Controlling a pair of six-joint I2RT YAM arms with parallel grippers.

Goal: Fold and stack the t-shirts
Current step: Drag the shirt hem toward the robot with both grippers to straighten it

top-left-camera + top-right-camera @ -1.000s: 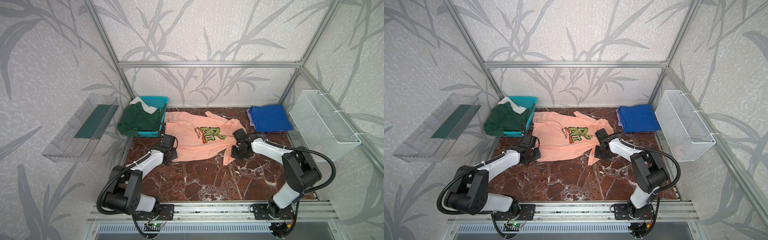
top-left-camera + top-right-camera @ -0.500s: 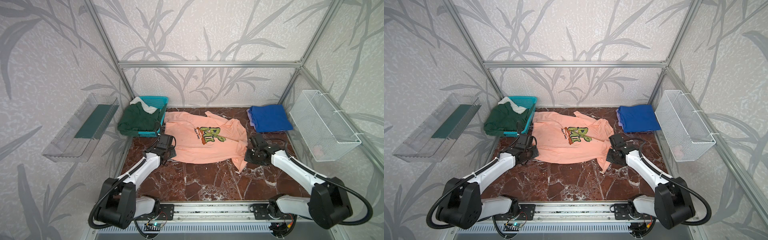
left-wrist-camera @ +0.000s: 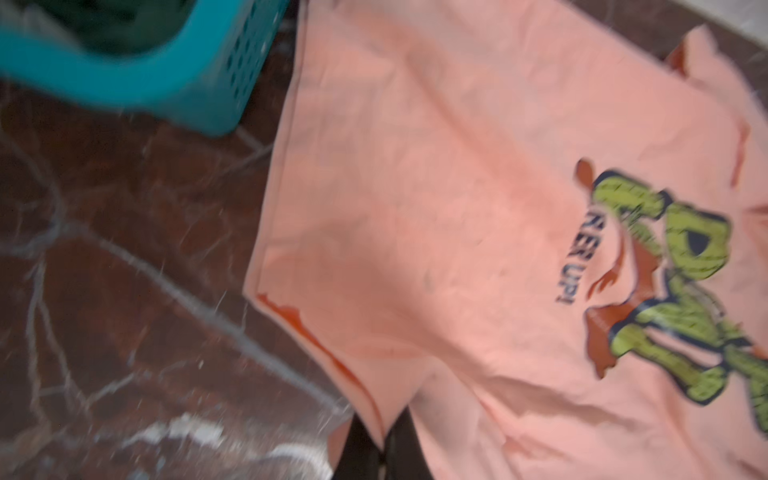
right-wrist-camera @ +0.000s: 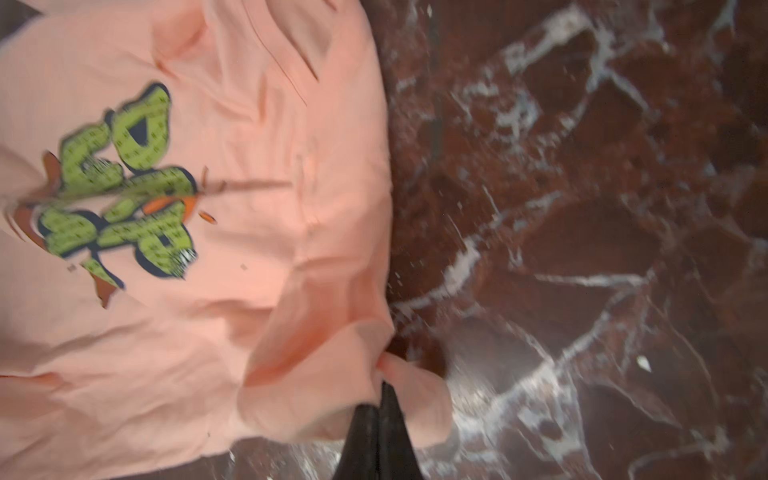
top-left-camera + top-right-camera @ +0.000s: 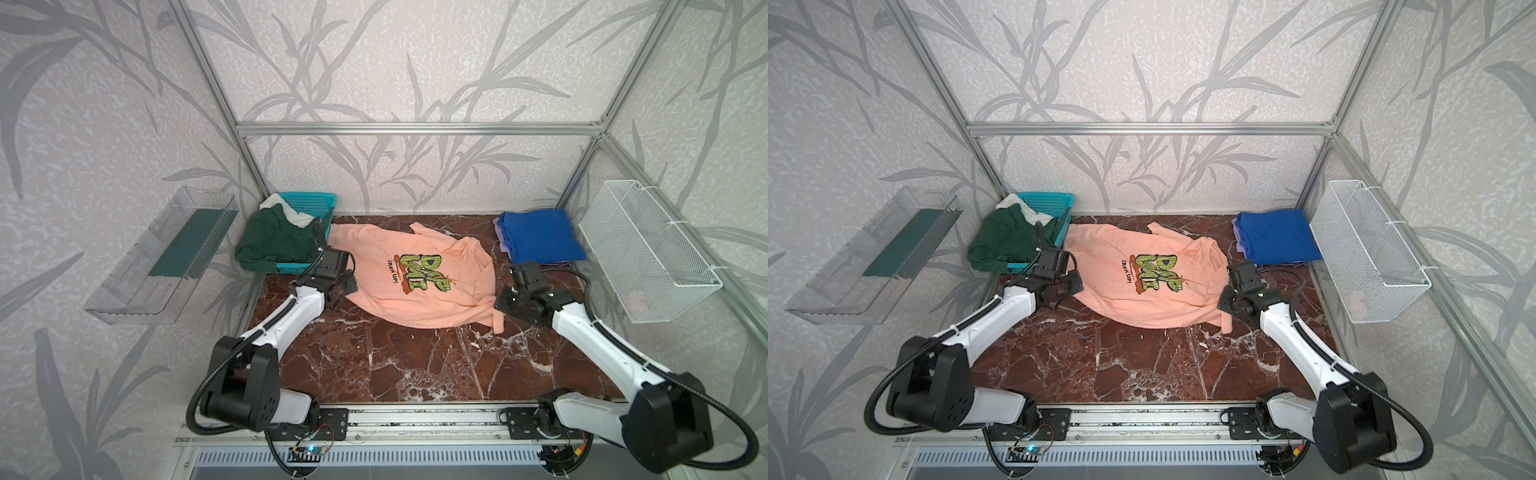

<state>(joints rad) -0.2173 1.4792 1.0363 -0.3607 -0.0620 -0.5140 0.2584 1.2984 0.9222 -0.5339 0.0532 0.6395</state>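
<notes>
Pinching peach-pink green-lettered cotton t-shirt | left gripper clamped on hem corner | right gripper clamped on bunched edge | spread on red-brown marble tabletop

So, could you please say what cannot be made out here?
White garment: both top views, mostly under dark green t-shirt in teal basket.
Under blue t-shirt: a top view, only lilac edge shows.
Pinkish item, wire basket: a top view, veiled by mesh.
Lettering on peach t-shirt: left wrist view, blurred.
</notes>
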